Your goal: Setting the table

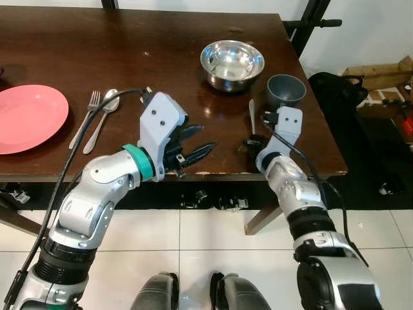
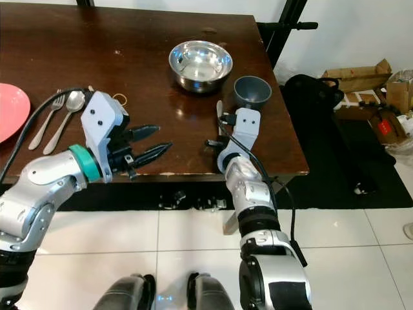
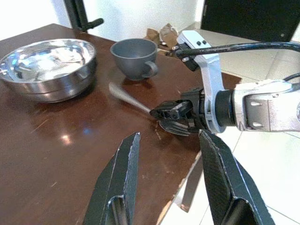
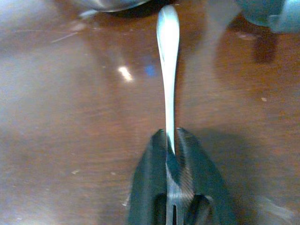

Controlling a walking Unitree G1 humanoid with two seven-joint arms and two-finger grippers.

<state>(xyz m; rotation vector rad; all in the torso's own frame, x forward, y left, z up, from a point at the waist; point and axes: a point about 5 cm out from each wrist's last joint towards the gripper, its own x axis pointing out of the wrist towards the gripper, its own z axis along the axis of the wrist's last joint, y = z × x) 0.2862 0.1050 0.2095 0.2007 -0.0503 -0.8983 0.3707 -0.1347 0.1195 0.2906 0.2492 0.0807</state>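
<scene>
Silver fork [image 3: 140,104] lies flat on dark wood table [image 1: 77,58] near its front-right edge, handle pointing twd steel bowl [image 1: 232,63] & grey cup [image 1: 286,90], tine end pinched in right gripper [image 1: 251,146]. Pink plate [image 1: 26,116] at table's left, w/ 2nd fork [image 1: 86,116] & spoon [image 1: 103,116] side by side just right of it.

My bench [image 1: 97,58] is dark wood, polished to a gloss. The bowl [image 1: 232,63] is shiny mirror-bright metal, the cup [image 1: 286,90] matt grey, the plate [image 1: 29,116] smooth pink. My jaws look matt black; the fork [image 4: 168,70] is smooth bright metal.
</scene>
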